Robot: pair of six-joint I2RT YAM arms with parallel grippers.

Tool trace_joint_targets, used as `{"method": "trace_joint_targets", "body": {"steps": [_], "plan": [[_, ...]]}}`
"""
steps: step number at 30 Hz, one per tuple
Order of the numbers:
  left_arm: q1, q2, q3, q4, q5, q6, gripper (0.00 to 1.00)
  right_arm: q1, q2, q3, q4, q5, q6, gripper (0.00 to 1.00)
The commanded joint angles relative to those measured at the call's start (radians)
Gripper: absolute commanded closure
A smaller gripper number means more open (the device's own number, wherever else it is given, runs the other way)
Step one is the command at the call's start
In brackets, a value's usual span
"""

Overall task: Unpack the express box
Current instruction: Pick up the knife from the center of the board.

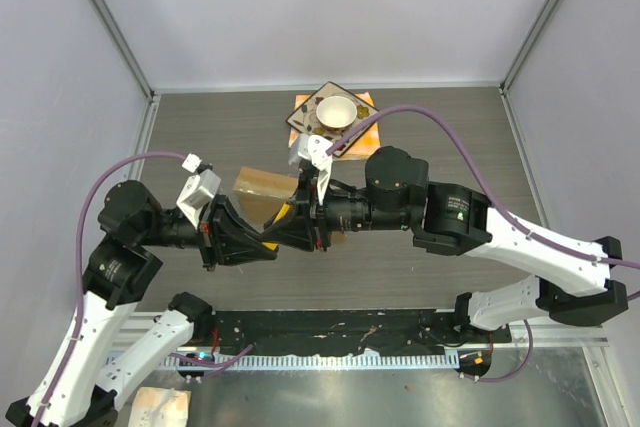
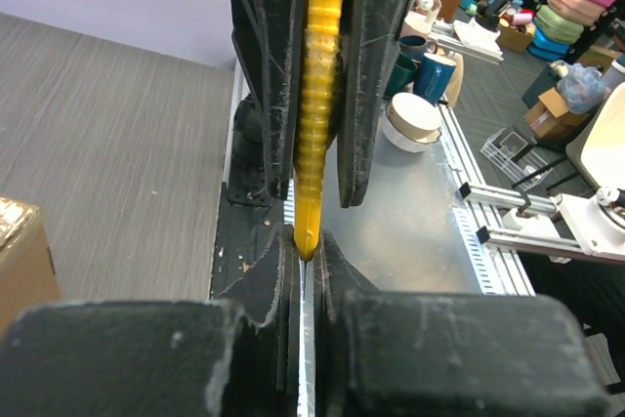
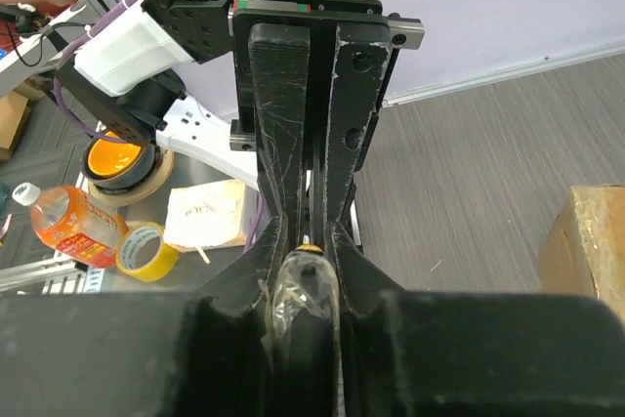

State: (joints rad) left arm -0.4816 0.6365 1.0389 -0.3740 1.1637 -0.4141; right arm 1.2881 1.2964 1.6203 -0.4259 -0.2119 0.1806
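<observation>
Above white-walled grey table (image 1: 200,137), left pincer (image 2: 308,241) and right pincer (image 3: 308,251) tight on yellow item (image 2: 320,95).

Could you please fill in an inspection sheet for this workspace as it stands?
Surface: grey wood-grain table, no spills seen.
Job's things: express box, brown cardboard, partly hidden behind the grippers; cannot tell whether it is open. Yellow ribbed item held in the air.
Clutter: patterned plate with a white bowl at the far edge.
Grippers: left gripper and right gripper meet tip to tip, both shut on the yellow ribbed item.
Cables: purple cables arch above the arms.
Surroundings: white walls; off the table, cups, a tape roll and a bottle.
</observation>
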Motion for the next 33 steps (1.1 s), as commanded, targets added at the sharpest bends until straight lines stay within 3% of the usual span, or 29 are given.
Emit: {"method": "trace_joint_targets", "body": {"steps": [1, 15, 17, 19, 21, 24, 25, 26, 29, 31, 33], "plan": [[0.003, -0.008, 0.007, 0.040, 0.008, -0.005, 1.00, -0.009, -0.011, 0.015, 0.036, -0.015, 0.008, 0.99], [0.003, -0.011, 0.018, -0.017, -0.013, 0.051, 1.00, -0.013, -0.103, -0.048, 0.070, 0.005, 0.020, 0.96], [0.003, -0.009, 0.018, -0.016, -0.016, 0.052, 1.00, -0.013, -0.106, -0.050, 0.072, 0.006, 0.025, 0.99], [0.003, -0.009, 0.019, -0.023, -0.021, 0.060, 0.86, -0.013, -0.111, -0.056, 0.072, 0.009, 0.031, 0.99], [0.003, -0.012, 0.030, -0.045, -0.038, 0.074, 0.61, -0.015, -0.123, -0.059, 0.073, 0.006, 0.033, 0.99], [0.003, -0.017, 0.035, -0.046, -0.056, 0.075, 0.53, -0.016, -0.144, -0.072, 0.075, -0.009, 0.031, 0.99], [0.003, -0.017, 0.038, -0.052, -0.064, 0.078, 0.44, -0.016, -0.150, -0.077, 0.073, -0.009, 0.031, 0.99], [0.003, -0.014, 0.044, -0.063, -0.077, 0.087, 0.05, -0.018, -0.155, -0.079, 0.073, -0.001, 0.031, 0.99], [0.003, -0.017, 0.076, -0.156, -0.165, 0.162, 0.00, -0.019, -0.177, -0.082, 0.061, 0.025, 0.027, 0.99], [0.003, -0.018, 0.121, -0.218, -0.335, 0.249, 0.00, -0.019, -0.199, -0.080, 0.027, 0.097, 0.011, 0.99], [0.003, 0.001, 0.138, -0.310, -0.521, 0.473, 0.00, -0.019, -0.212, -0.080, -0.028, 0.264, -0.013, 0.99]]}}
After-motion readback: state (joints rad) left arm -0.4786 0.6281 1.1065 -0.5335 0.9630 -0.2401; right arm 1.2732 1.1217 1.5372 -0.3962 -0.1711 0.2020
